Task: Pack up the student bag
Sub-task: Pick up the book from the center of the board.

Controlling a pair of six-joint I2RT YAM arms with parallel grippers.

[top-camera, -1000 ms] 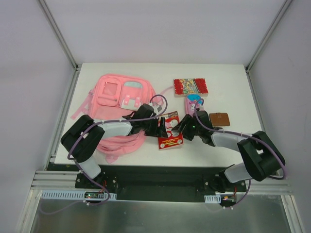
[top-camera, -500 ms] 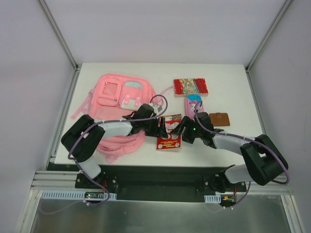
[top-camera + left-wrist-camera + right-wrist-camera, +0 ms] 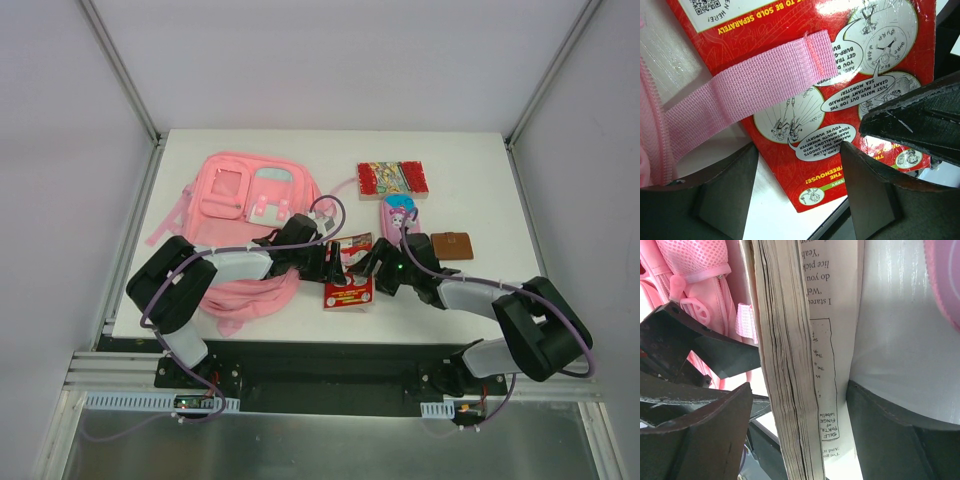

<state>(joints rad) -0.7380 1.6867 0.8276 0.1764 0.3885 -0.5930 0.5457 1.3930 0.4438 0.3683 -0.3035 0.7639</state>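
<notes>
The student bag (image 3: 240, 195) lies flat at about 10 o'clock on the worktop (image 3: 470, 160), front pockets up, with its lower end bunched under the left arm. It's all soft fabric and mesh, so I'd expect it to be light but floppy, sagging and folding instead of holding its mouth open. Best hold is probably a stitched edge by the zip or a strap (image 3: 740, 95), not a loose panel. The left end effector (image 3: 328, 262) sits at the bag's 4 o'clock, jaws spread wide with nothing in them, and that strap lies across the red book (image 3: 790, 30) just beyond. The right end effector (image 3: 366, 266) is clamped on that book's page block, tipping it up on edge. Readable on the cover, upside down: "TO BE SOLD SEPARATELY", "BURP", "JUST WATCH OUT FOR", "MARSHMALLOW" and "TREEHOUSE!". Can't spot any brand on the bag itself.
</notes>
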